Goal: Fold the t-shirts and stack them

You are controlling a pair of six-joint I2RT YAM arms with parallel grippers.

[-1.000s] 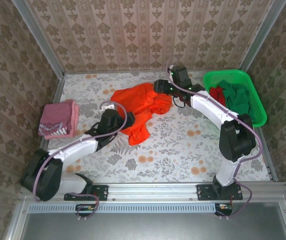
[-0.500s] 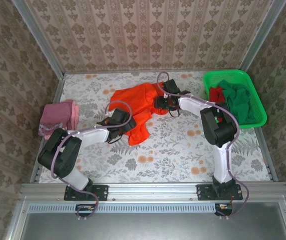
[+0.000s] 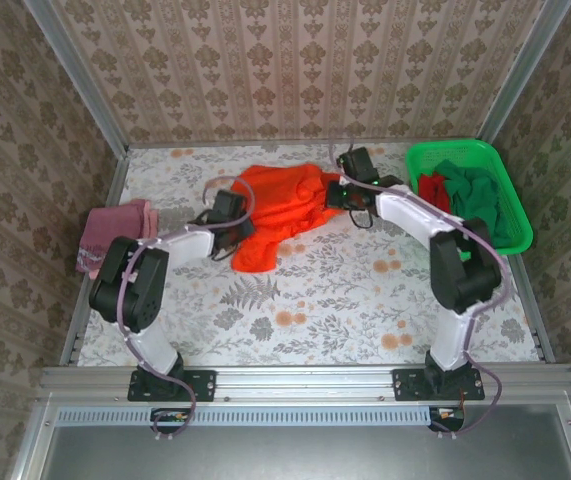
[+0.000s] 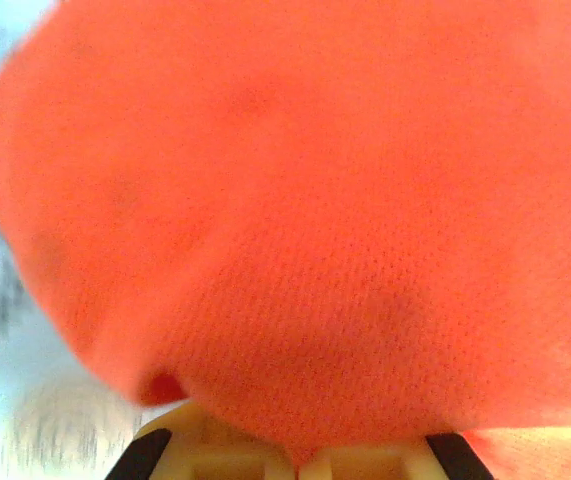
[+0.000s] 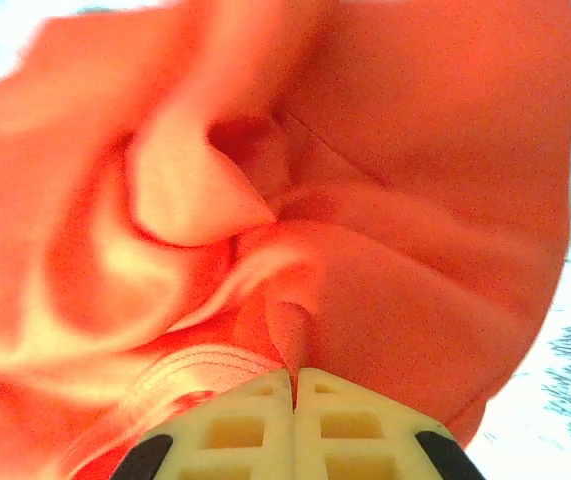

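Looking down from the top external view, the orange t-shirt (image 3: 280, 205) sits bunched at the far middle of the counter (image 3: 345, 290). The left pincer (image 3: 231, 212) is at its left edge and the right pincer (image 3: 337, 192) at its right edge. The pink-maroon t-shirt (image 3: 115, 235) lies folded at the counter's left side. The red t-shirt (image 3: 432, 188) and the dark green t-shirt (image 3: 480, 195) lie in the green basket (image 3: 521, 238) at the far right.

At the left wrist, the left pincer (image 4: 300, 462) is clenched on orange cloth that drapes over its tips.

At the right wrist, the right pincer (image 5: 293, 385) has its jaws pressed together on a fold of the same shirt.
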